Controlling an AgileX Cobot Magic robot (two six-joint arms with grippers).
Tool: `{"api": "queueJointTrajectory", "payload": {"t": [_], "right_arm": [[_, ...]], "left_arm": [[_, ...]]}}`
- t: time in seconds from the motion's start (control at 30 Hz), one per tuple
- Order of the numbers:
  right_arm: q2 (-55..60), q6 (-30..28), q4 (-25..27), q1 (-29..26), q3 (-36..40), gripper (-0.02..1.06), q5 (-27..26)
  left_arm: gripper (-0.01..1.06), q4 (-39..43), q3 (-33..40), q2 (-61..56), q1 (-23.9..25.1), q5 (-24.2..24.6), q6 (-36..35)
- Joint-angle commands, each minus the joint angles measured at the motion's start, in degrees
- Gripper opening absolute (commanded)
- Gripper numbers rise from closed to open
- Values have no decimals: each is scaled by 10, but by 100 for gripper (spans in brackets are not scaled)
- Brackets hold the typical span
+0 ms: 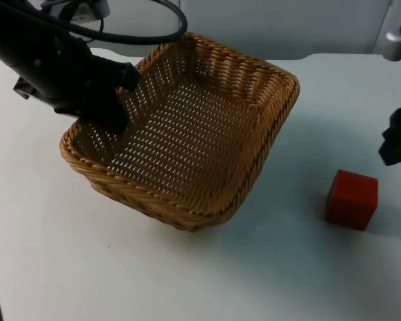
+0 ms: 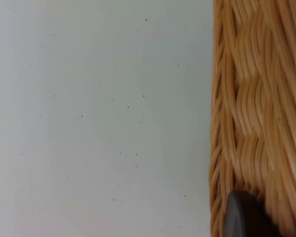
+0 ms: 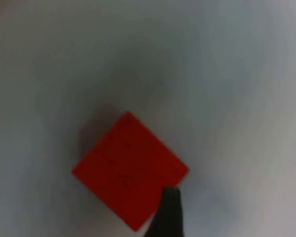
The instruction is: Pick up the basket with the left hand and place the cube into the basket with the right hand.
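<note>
Basket (image 1: pixel 187 134) pinched at its rim by left gripper (image 1: pixel 117 100), one finger inside, and tilted off the table. Cube (image 1: pixel 351 199) sits on table (image 1: pixel 53 267) just below right gripper (image 1: pixel 395 144); its fingers' state I cannot tell. Next: descend squarely over cube, grasp.

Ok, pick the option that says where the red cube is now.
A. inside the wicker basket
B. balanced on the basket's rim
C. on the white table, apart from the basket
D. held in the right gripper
C: the red cube sits on the white table, apart from the wicker basket, with the right gripper above it and the left gripper at the basket's rim.
</note>
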Motion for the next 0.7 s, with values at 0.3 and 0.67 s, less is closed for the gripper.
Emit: {"api": "queueJointTrajectory", "payload": {"t": [0.3,0.67], "right_arm": [[65,60,3,62,-5,74,-48],[124,77,2,61,-5,74,-81]], "left_arm": [[0,-18,0,-9,0,-6,12],[0,-18,0,-9,0,-5,12]]}}
